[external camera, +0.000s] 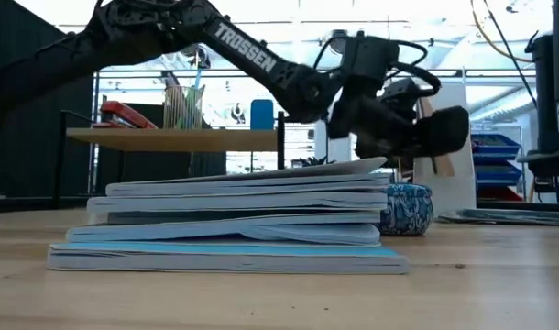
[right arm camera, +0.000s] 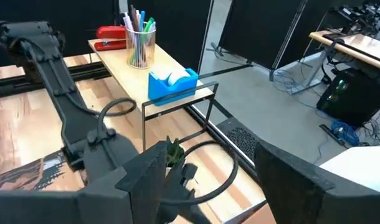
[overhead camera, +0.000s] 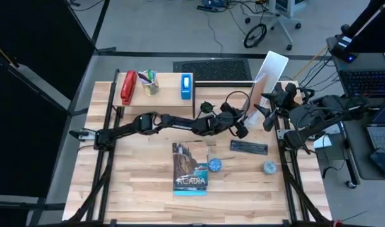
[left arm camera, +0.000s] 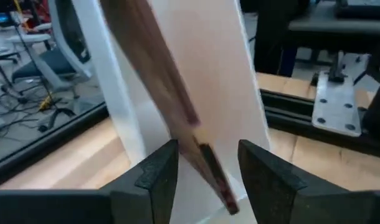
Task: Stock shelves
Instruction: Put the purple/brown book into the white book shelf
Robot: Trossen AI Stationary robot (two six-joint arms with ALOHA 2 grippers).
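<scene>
The low wooden shelf (overhead camera: 164,81) stands at the far left and carries a red stapler (overhead camera: 128,87), a pen cup (overhead camera: 149,82) and a blue dispenser (overhead camera: 187,86). The white file holder (overhead camera: 269,74) stands tilted at the far right. My left gripper (left arm camera: 209,180) is open at the holder's near end. Its fingers stand on either side of a thin brown-edged flat thing (left arm camera: 177,106) that leans against the holder's white wall (left arm camera: 209,56); a gap shows on both sides. My right gripper (right arm camera: 224,186) is open beside the holder, at the table's right edge (overhead camera: 267,115).
A stack of books topped by the Acadia book (overhead camera: 190,169) lies mid-table near the front. Beside it lie a blue patterned roll (overhead camera: 216,165), a second roll (overhead camera: 269,167) and a dark flat bar (overhead camera: 248,147). Both arms crowd the far right corner.
</scene>
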